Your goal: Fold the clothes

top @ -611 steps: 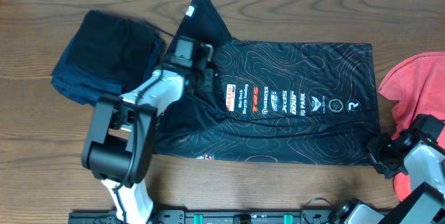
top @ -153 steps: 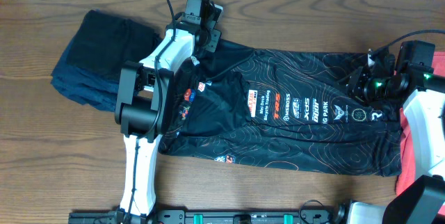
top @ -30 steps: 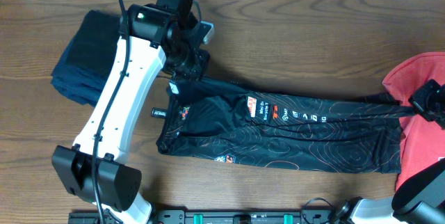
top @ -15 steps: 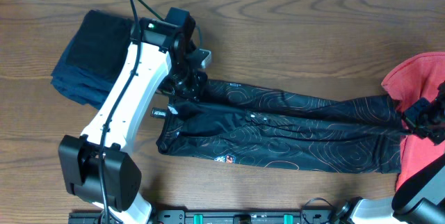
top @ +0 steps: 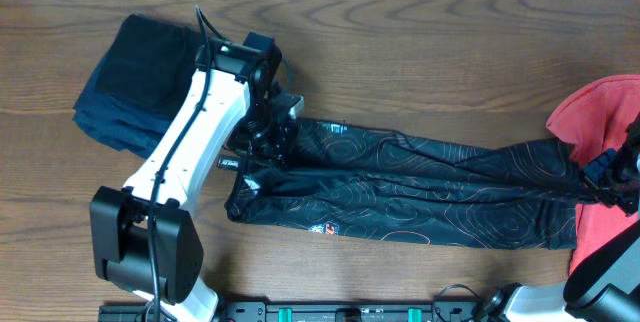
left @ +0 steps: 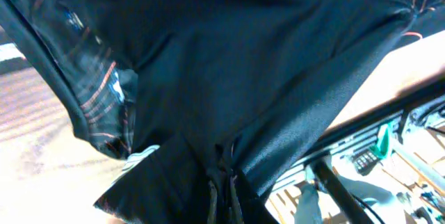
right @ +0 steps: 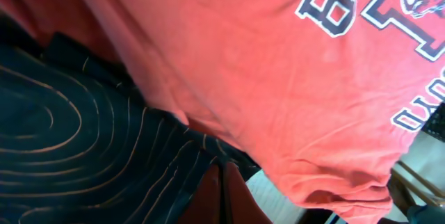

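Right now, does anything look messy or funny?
Yes: the black jersey is bunched into a long, wrinkly strip instead of lying flat, and its right end touches the red T-shirt.

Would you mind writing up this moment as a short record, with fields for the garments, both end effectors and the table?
jersey: black with orange lines, gathered into a long narrow band, stretched left to right
left end effector: shut on the jersey's left end
right end effector: shut on the jersey's right end
T-shirt: coral red, at the right edge, beside the jersey's right end
navy clothes: piled at far left
table: brown wood
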You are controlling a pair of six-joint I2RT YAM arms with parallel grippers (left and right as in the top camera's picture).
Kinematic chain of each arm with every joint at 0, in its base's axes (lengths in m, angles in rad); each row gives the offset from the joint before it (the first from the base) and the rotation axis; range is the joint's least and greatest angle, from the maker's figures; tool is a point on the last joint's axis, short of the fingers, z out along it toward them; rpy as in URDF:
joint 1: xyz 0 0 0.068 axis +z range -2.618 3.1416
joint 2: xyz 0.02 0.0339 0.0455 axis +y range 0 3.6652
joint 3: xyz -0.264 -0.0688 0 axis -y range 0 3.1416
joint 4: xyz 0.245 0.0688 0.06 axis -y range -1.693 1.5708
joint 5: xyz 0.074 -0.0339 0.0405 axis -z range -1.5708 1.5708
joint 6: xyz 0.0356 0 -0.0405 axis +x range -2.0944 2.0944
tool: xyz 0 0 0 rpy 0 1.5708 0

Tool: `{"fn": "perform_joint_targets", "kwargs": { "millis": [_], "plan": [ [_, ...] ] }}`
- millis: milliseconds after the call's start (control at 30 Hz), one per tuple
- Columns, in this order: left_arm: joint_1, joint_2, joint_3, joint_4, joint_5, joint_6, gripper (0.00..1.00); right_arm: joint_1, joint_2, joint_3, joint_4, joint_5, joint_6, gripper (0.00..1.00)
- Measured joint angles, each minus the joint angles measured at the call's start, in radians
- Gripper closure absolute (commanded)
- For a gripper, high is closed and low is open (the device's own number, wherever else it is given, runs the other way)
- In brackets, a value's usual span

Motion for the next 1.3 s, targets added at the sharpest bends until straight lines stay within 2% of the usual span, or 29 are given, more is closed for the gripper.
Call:
{"fn": "perform_joint_targets", "kwargs": {
  "millis": [67,133,233,400,500,733,800,967,1000,1300],
  "plan": [
    [0.0,0.0,0.0,-0.008,0.001,0.004,0.72,0.0,0.0,0.0,0.0,0.008,0.008,0.86],
    [0.0,0.0,0.0,-0.008,0.003,0.0,0.61,0.0,0.0,0.0,0.002,0.019,0.011,0.67],
    [0.0,0.0,0.0,-0.008,0.001,0.001,0.46,0.0,0.0,0.0,0.002,0.03,0.013,0.67],
    [0.009,0.0,0.0,-0.008,-0.019,-0.003,0.45,0.0,0.0,0.0,0.006,0.032,0.014,0.64],
    [0.034,0.0,0.0,0.009,-0.035,-0.002,0.4,0.0,0.0,0.0,0.007,0.021,0.014,0.63],
    [0.096,0.0,-0.009,0.182,-0.103,-0.003,0.36,0.0,0.0,0.0,0.048,-0.129,-0.027,0.6],
    [0.1,-0.002,-0.041,0.259,-0.111,-0.007,0.39,0.0,0.0,0.0,0.05,-0.19,-0.058,0.6],
    [0.1,0.0,-0.193,0.441,-0.105,-0.045,0.86,0.0,0.0,0.0,0.05,-0.293,-0.104,0.59],
    [0.1,0.002,-0.224,0.467,-0.102,-0.051,0.92,0.0,0.0,0.0,0.05,-0.302,-0.107,0.59],
    [0.1,0.012,-0.467,0.703,-0.094,-0.057,0.94,0.0,0.0,0.0,0.048,-0.344,-0.125,0.58]
  ]
}}
